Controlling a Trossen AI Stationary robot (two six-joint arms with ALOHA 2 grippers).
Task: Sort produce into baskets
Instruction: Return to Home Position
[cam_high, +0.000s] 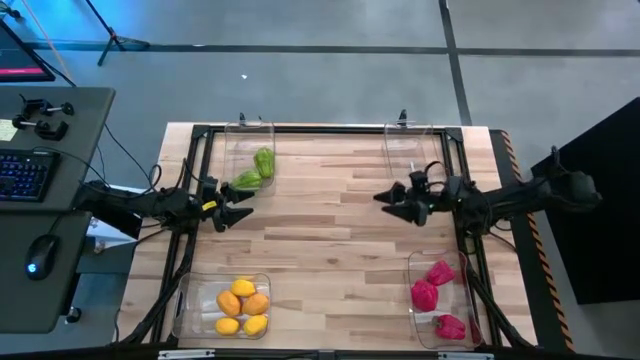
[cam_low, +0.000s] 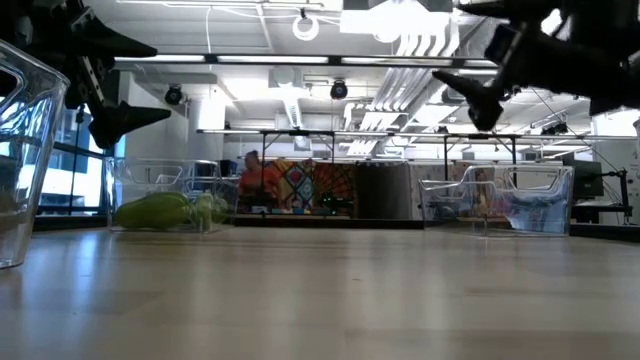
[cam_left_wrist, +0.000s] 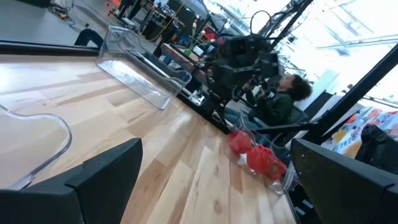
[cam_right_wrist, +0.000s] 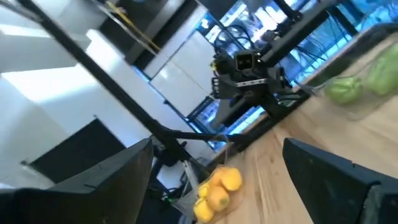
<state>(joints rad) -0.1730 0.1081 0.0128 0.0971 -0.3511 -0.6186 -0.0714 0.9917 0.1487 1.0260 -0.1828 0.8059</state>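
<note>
Four clear baskets stand at the table's corners. The far left basket (cam_high: 250, 160) holds green produce (cam_high: 256, 168), the near left basket (cam_high: 222, 305) yellow and orange produce (cam_high: 243, 305), and the near right basket (cam_high: 440, 300) magenta-red produce (cam_high: 432, 290). No produce shows in the far right basket (cam_high: 410, 150). My left gripper (cam_high: 245, 205) hangs open at the left, just near of the green produce, pointing right. My right gripper (cam_high: 385, 205) hangs open at the right, pointing left. Both are above the wood with nothing between their fingers.
The middle of the wooden table (cam_high: 330, 230) is bare between the two grippers. A black frame (cam_high: 330, 130) runs around the table's edges. A desk with a keyboard (cam_high: 22, 172) and a mouse stands to the left. A person (cam_left_wrist: 280, 102) sits beyond the table's right side.
</note>
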